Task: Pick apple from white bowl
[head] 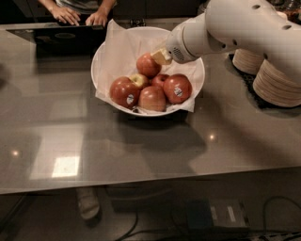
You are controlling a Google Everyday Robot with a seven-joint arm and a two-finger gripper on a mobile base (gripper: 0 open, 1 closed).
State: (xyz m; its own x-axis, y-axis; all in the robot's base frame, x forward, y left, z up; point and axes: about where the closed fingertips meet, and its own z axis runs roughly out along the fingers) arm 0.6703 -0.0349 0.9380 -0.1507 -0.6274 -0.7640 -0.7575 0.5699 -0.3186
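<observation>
The apple lies at the right side of the white bowl, near the rim. Its pale sticker is turned toward us. On its left it touches a plain red apple at the front, and another red one sits just behind them. Further left we see the small yellow-green apple and the darker red stickered apple. One more apple lies highest, at the back of the heap.

The crinkled paper stands up above the back rim and hangs over the front one, so the wall is close around the apple on the right and in front. Above the apple the space is free.

The gripper is inside the bowl, over its back half, just beside the upper right of the highest apple. We cannot tell if it touches that one. The task's apple is lower and to the right of it, nearer to us, and apart from it. We cannot tell whether the jaws are spread or pressed together. The thick white arm comes in from the right, above the bowl's right rim.

The bowl stands on the grey bench, with a broad stretch of surface between it and the front edge. Stacked plates are to the right, near the arm. A person's hands rest at the far edge.
</observation>
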